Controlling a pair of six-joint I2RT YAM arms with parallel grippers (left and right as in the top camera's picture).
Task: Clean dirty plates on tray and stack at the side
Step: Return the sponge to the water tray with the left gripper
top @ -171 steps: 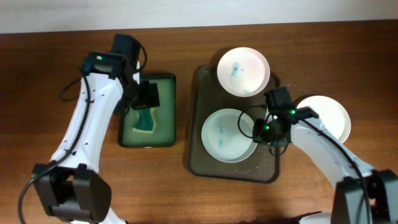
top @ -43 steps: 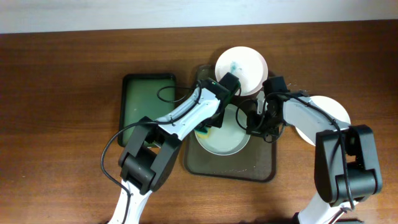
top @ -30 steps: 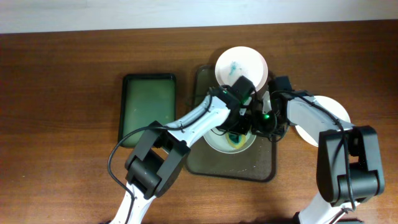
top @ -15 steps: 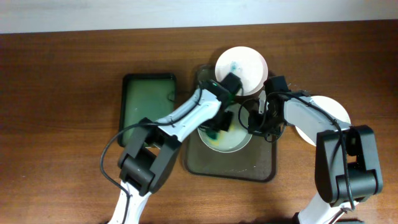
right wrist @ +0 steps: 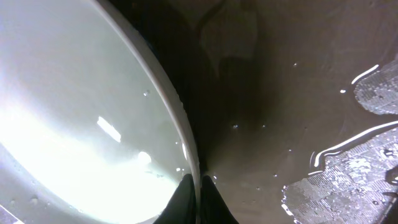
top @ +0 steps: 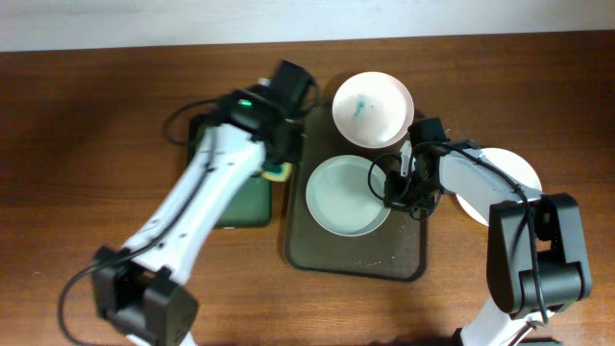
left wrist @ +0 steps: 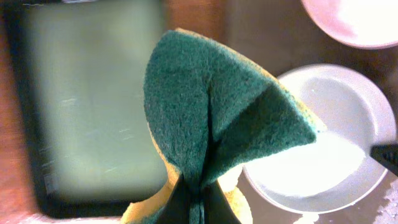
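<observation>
Sponge in left pincer, plate rim in right pincer

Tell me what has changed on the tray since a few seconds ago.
The left gripper, shut on the sponge, pulled back from the front plate leftward to the edge of the green tray. That plate's teal marks are gone. The right gripper stayed clamped on its rim. The stained back plate and the side plate did not move.

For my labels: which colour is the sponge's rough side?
Dark green; the sponge shows best in left wrist view.
</observation>
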